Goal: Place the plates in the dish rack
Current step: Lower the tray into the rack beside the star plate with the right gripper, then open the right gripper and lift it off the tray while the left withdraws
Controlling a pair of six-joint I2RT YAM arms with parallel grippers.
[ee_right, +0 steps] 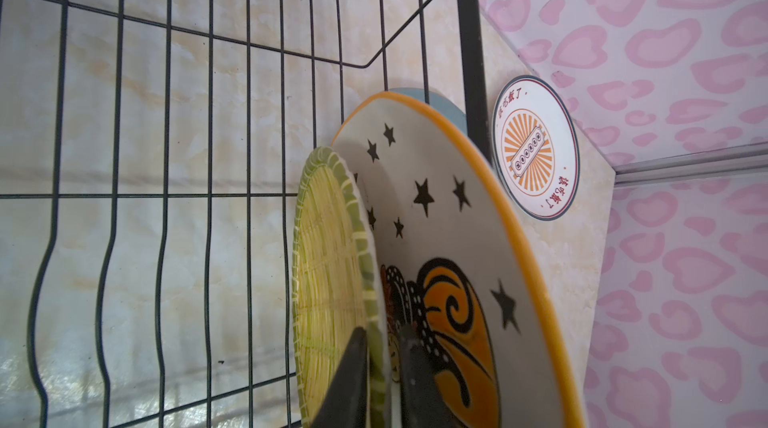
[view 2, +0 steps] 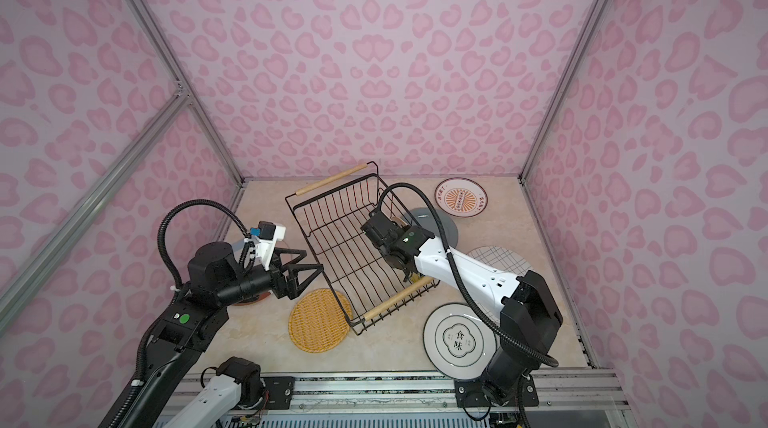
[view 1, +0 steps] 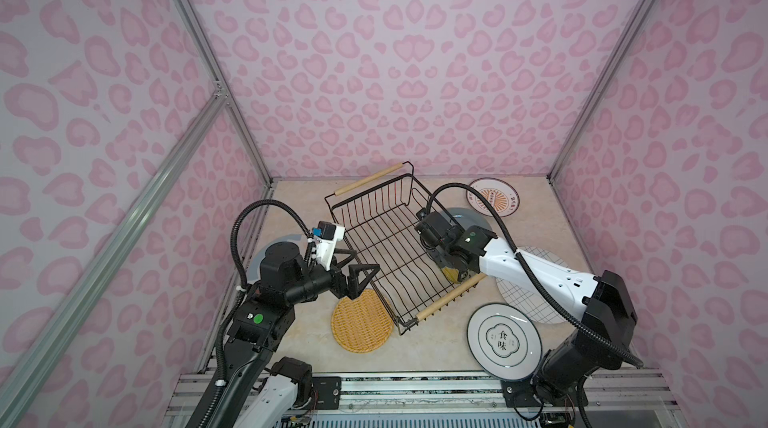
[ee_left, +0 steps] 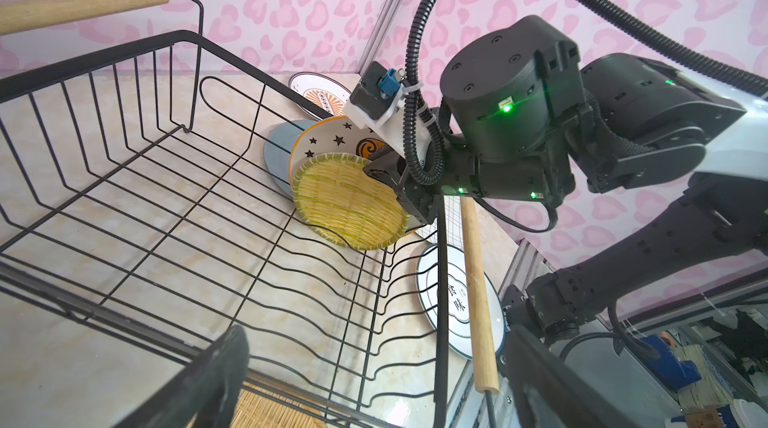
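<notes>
The black wire dish rack stands aslant mid-table. At its near right end a yellow woven plate stands on edge, and a white star plate leans behind it. My right gripper is shut on the woven plate's rim, one finger on each face. My left gripper hangs open and empty at the rack's left rim, above a second woven plate lying flat, partly under the rack's corner.
On the table right of the rack lie a grey-blue plate, an orange sunburst plate, a grid plate partly under the right arm, and a Chinese-character plate. Another grey-blue plate shows behind the left arm. Walls enclose the table.
</notes>
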